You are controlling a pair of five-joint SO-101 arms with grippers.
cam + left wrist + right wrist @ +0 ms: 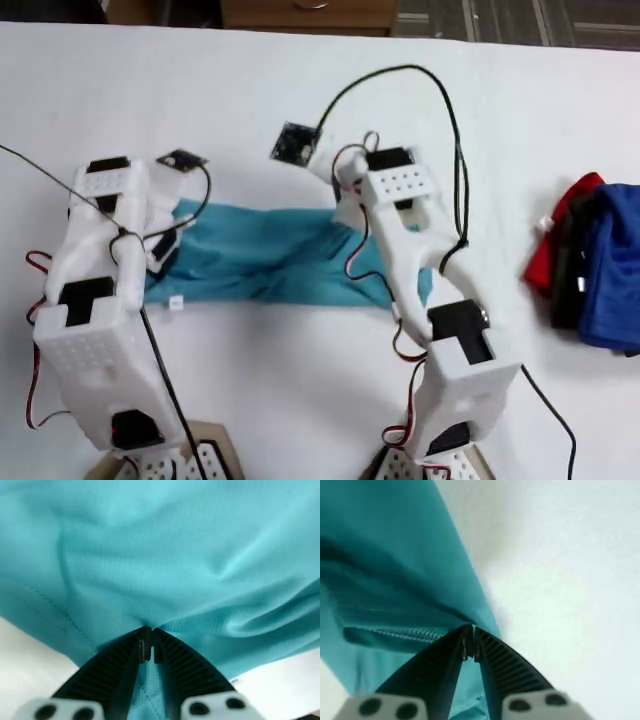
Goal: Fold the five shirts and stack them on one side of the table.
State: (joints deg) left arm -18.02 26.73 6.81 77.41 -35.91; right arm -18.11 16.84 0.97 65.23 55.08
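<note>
Shirt [270, 255] pinched by both grippers

The teal shirt lies stretched across the middle of the frame on the white table [480, 130], between the two arms. The left gripper [148, 650] has its jaws pressed together on a fold of cloth at the left end. The right gripper [470, 647] pinches the fabric's far edge, right of the middle. A red, black and blue pile of shirts [590, 262] sits at the right edge, well apart.
</note>
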